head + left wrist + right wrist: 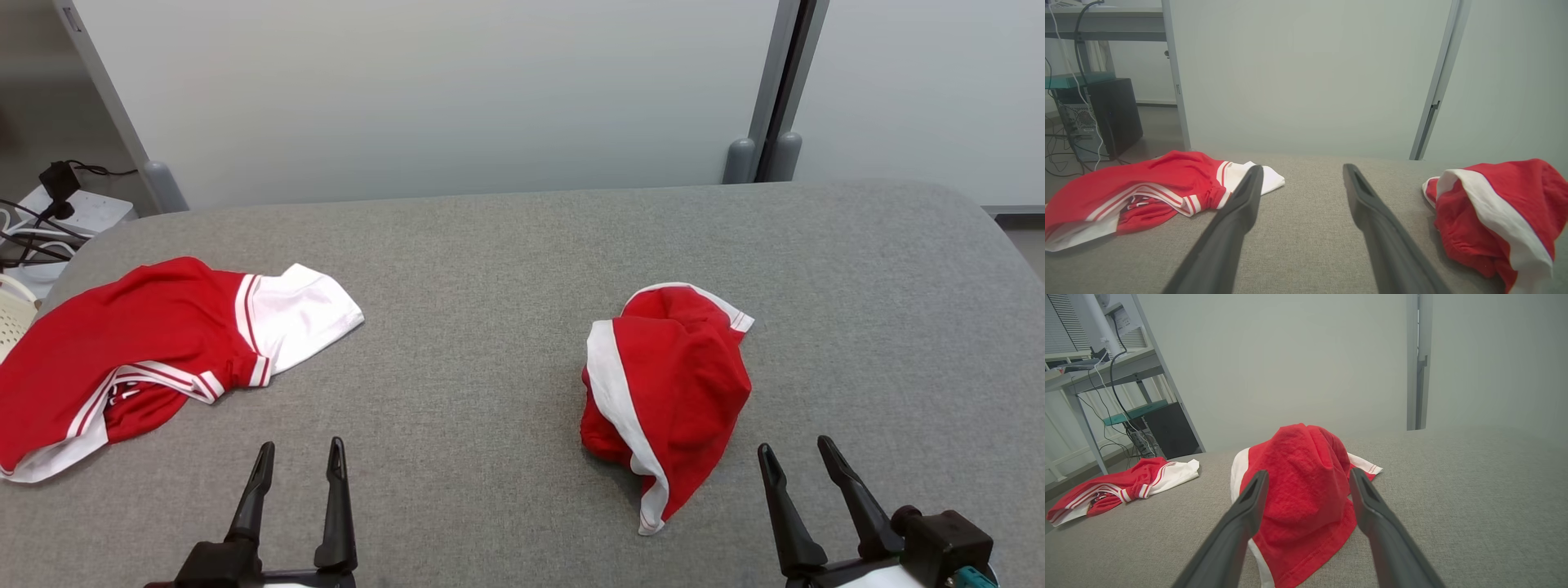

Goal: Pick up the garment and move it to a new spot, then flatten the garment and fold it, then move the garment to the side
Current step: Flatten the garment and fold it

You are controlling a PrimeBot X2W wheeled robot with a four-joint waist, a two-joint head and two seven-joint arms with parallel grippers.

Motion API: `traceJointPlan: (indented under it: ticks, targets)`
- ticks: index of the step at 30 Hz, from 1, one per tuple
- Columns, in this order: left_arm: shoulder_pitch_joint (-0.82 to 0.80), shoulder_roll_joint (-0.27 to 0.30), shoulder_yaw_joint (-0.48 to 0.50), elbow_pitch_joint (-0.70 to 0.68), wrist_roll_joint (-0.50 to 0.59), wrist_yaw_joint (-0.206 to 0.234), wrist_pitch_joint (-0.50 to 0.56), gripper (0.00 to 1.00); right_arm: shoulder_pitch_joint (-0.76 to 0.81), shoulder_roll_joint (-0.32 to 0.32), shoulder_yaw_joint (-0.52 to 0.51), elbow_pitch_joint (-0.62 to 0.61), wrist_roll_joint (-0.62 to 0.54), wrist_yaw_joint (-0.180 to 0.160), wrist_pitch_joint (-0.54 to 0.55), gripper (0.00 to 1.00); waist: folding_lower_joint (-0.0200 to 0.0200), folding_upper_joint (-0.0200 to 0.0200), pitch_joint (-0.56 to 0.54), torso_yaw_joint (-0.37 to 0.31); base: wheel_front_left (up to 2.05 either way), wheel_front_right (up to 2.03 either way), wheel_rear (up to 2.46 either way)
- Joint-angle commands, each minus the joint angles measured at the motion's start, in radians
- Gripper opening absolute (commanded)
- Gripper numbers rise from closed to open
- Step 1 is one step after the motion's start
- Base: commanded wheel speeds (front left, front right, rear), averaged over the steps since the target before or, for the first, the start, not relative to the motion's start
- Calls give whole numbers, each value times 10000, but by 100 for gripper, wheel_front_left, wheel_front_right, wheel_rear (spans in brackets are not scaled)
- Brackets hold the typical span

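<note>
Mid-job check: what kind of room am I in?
Probably an office or lab test area: a grey padded table backed by pale partition panels, with a computer tower and power strip beside it.

Bare grey table top [473,343] is left straight ahead of the left gripper [300,445], whose fingers are spread. To its left, passage is blocked by a spread red-and-white jersey [139,351]. Just ahead-left of the right gripper [793,445], a crumpled red garment [678,392] is heaped.
</note>
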Motion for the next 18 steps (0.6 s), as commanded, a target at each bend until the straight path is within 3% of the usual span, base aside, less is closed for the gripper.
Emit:
traceJointPlan:
  ticks: [1, 8, 18]
  targets:
    - [-396, 32, 271, -248, 94, -16, -57, 100, -208, -43, 184, -261, -13, 14, -132, 100, 0, 0, 10, 4, 0, 0, 0]
    - [-460, 32, 168, -103, -177, 35, -57, 100, -259, -75, 318, -116, 115, 14, -132, 100, 0, 0, -22, 29, 0, 0, 0]
    - [-717, 31, -175, 152, -268, -53, -57, 100, -1583, -76, 2153, 2621, 597, 14, -132, 100, 0, 0, 104, 85, 0, 0, 0]
